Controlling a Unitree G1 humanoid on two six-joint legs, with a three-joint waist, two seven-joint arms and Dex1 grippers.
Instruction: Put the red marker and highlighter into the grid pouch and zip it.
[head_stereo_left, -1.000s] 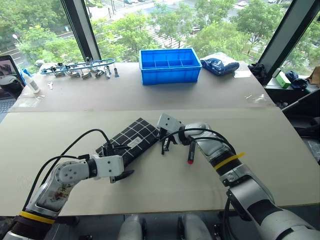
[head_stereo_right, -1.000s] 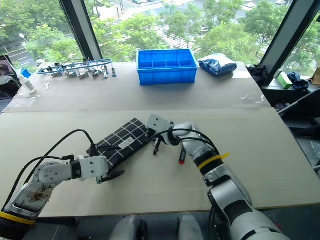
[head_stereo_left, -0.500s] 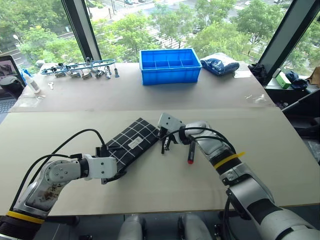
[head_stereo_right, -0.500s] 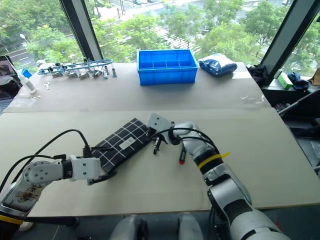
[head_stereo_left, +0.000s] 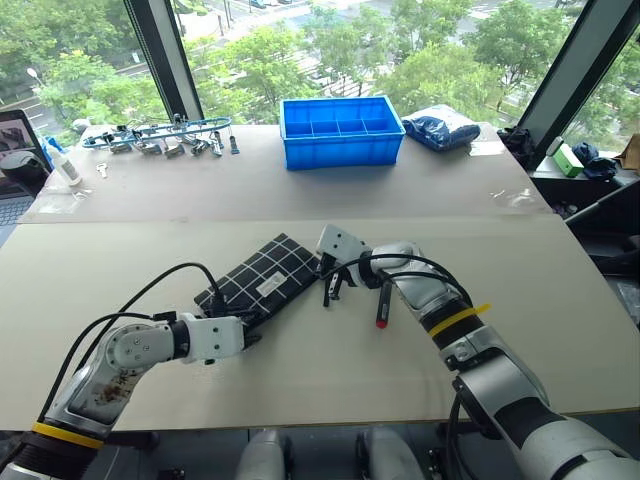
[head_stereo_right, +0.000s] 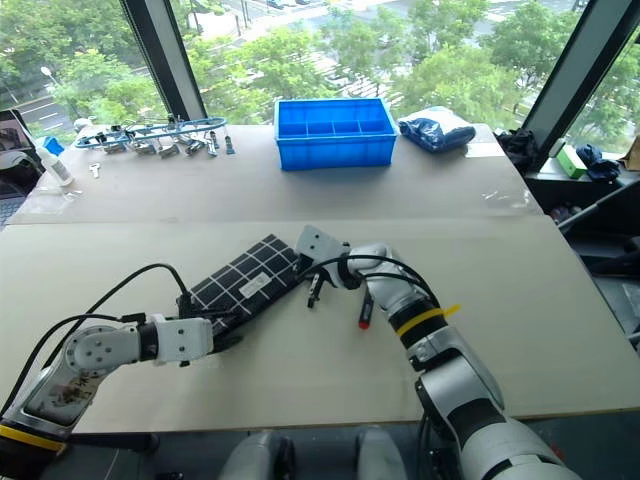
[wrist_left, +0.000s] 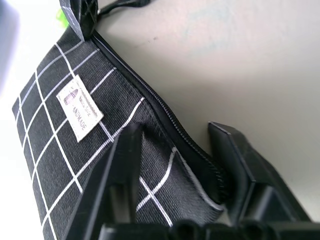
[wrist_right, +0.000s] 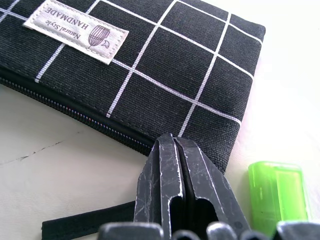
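Since a second ago, our left gripper (wrist_left: 175, 165) has closed from wide open onto the near corner of the pouch (head_stereo_left: 262, 283); its hand, which lay just below the pouch's near end, now sits right at that corner. In the left wrist view the two black fingers (wrist_left: 122, 165) straddle the fabric and zipper edge at that corner, clamped on it. The pouch lies flat on the table (head_stereo_left: 520, 330), running from about 7 o'clock up to 1 o'clock, its white label (wrist_left: 80, 107) facing up and its zipper along the side toward 4 o'clock. Our right gripper (wrist_right: 180, 175) has not moved: it rests at the far end of the pouch, fingers pressed together with no gap between them, their tips right at the zipper edge; we cannot tell whether they pinch the zipper pull. The black pull strap (wrist_right: 90, 225) lies on the table just beside them. The highlighter (wrist_right: 275, 192) lies beside the pouch's far end, next to the right gripper, outside the pouch. The red marker (head_stereo_left: 383, 305) lies on the table at about 4 o'clock from the pouch, under our right forearm, also outside. Toward 12 o'clock, on the far table, stands a blue bin (head_stereo_left: 340, 130), with a blue bag (head_stereo_left: 440, 125) at its 3 o'clock and a row of small metal parts (head_stereo_left: 165, 138) at its 9 o'clock.
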